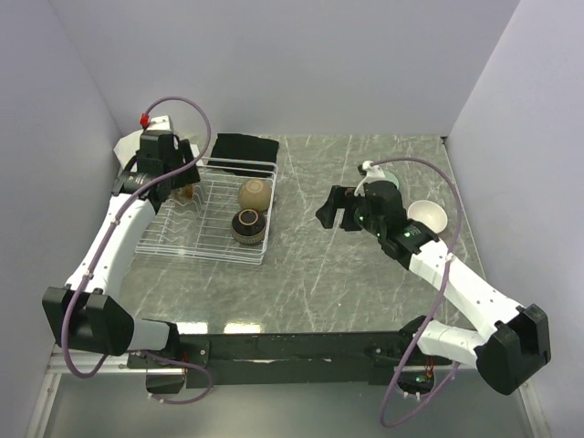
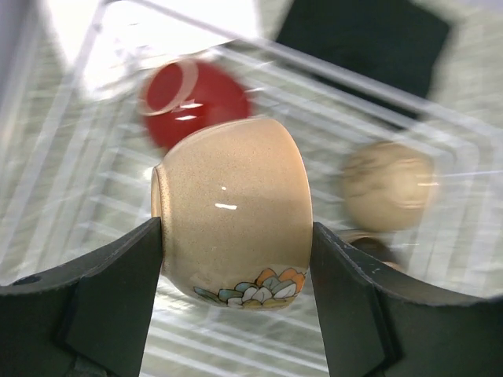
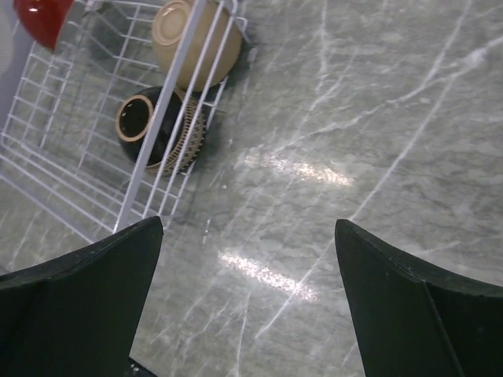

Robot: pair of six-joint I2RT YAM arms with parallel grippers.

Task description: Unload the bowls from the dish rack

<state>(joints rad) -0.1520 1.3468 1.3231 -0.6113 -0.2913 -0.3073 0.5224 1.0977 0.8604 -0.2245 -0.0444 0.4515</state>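
My left gripper (image 2: 236, 229) clamped the beige bowl (image 2: 232, 188) by its sides, with painted flowers seen only at the wrist, while my right gripper (image 3: 247, 232) gaped wide.

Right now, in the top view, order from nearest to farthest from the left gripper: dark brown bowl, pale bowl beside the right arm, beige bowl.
1. beige bowl, gripped by the left gripper itself.
2. dark brown bowl, in the dish rack's near right corner.
3. pale bowl, on the table at far right.
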